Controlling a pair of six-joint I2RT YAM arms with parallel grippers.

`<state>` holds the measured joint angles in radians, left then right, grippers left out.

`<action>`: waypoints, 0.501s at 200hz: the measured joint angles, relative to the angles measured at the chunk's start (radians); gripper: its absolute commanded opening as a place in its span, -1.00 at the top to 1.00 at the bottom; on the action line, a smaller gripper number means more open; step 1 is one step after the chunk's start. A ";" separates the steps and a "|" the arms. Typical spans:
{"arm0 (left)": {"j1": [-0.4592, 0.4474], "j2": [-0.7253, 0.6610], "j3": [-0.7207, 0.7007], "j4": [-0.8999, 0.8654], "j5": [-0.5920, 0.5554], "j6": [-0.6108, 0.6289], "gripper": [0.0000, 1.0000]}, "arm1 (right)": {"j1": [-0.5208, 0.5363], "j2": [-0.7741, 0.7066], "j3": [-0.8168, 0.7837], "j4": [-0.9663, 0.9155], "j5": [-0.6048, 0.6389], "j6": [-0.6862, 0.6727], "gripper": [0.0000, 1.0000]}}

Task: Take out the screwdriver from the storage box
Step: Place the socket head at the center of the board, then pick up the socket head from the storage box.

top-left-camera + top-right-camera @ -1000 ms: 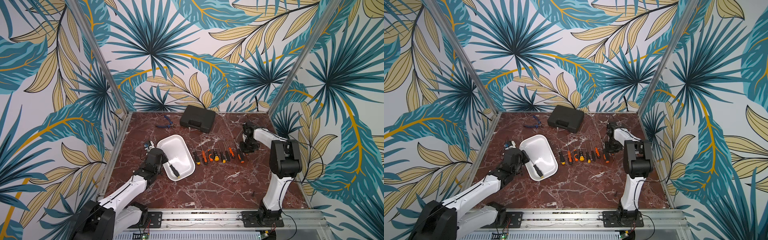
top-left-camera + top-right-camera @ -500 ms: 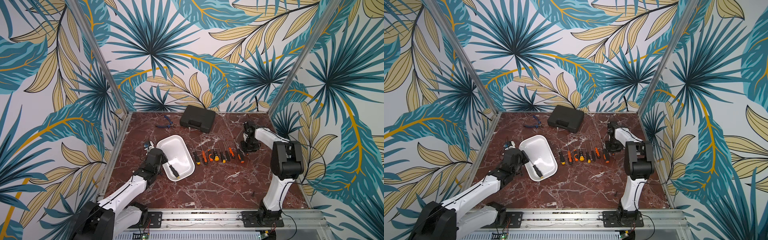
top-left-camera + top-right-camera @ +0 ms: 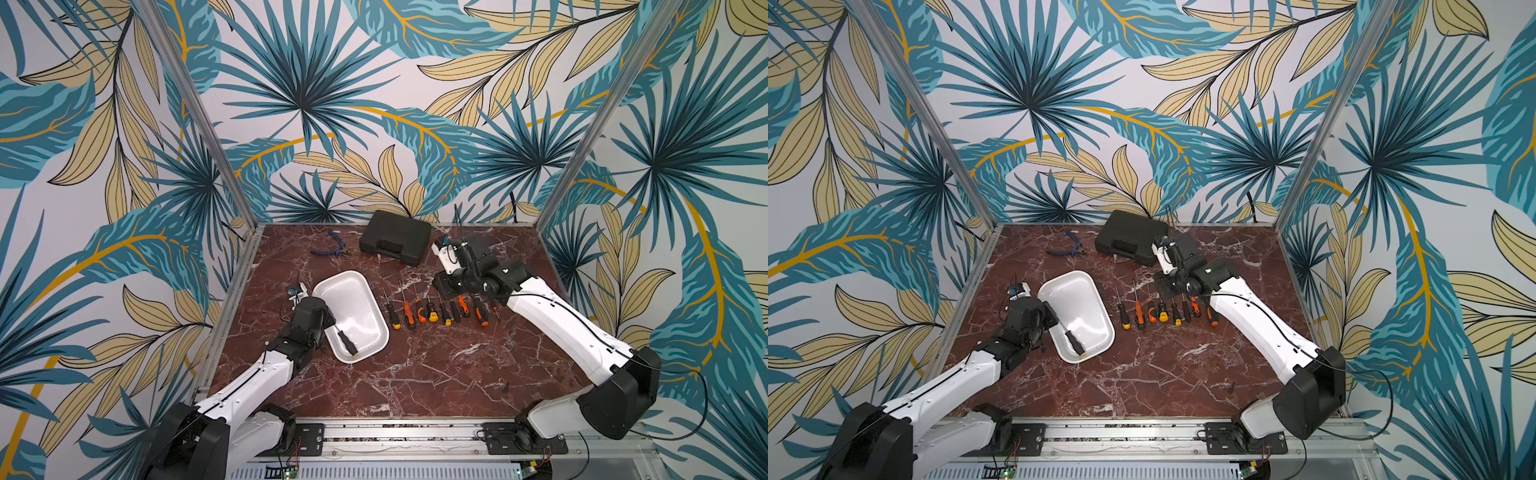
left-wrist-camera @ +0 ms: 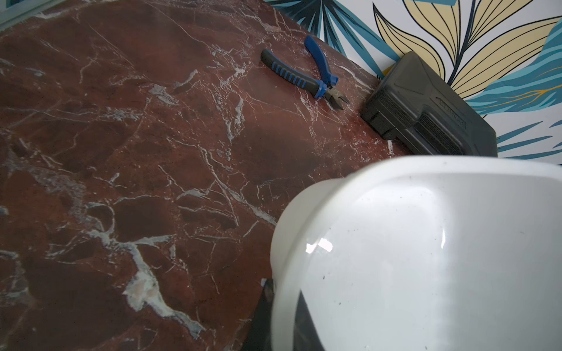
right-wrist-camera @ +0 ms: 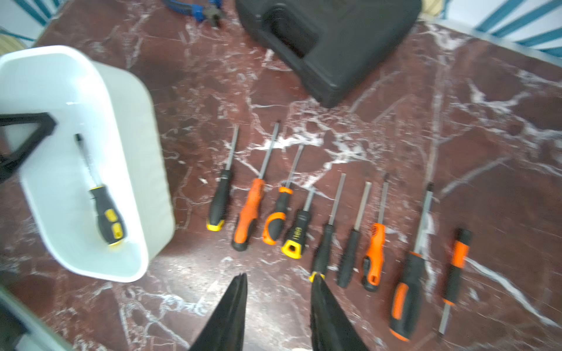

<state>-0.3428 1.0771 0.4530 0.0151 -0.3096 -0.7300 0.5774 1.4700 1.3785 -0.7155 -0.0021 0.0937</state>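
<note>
The storage box (image 3: pixel 353 303) (image 3: pixel 1079 299) is a white tub left of the table's middle. One screwdriver (image 3: pixel 347 343) (image 3: pixel 1075 343) with a black and yellow handle lies inside it, near the front end; the right wrist view shows this screwdriver (image 5: pixel 103 206) too. My left gripper (image 3: pixel 328 318) (image 4: pixel 282 301) is shut on the box's left rim, one finger outside and one inside the wall (image 4: pixel 425 243). My right gripper (image 3: pixel 445 286) (image 5: pixel 278 279) hangs open and holds nothing, above the back of a row of screwdrivers.
Several loose screwdrivers (image 3: pixel 407 309) (image 5: pixel 249 209) lie side by side on the marble, right of the box. A black hard case (image 3: pixel 395 241) and blue pliers (image 3: pixel 330 249) sit at the back. A small dark bit (image 3: pixel 506 386) lies front right. Walls close three sides.
My right gripper has opened and moved left from the row's right end to over its middle. The left gripper and the box have not moved.
</note>
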 measured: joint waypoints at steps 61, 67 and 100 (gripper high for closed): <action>0.000 0.000 0.000 -0.005 0.000 0.000 1.00 | 0.263 0.224 0.007 0.164 -0.061 0.122 0.17; 0.000 0.000 0.000 -0.005 0.000 0.000 1.00 | 0.285 0.250 0.010 0.175 -0.067 0.134 0.16; 0.000 0.000 0.000 -0.006 0.000 0.000 1.00 | 0.377 0.361 0.051 0.227 -0.103 0.186 0.14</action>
<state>-0.3428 1.0771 0.4534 0.0093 -0.3099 -0.7300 0.9539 1.8313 1.4292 -0.4881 -0.1055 0.2798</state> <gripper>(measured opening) 0.096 0.428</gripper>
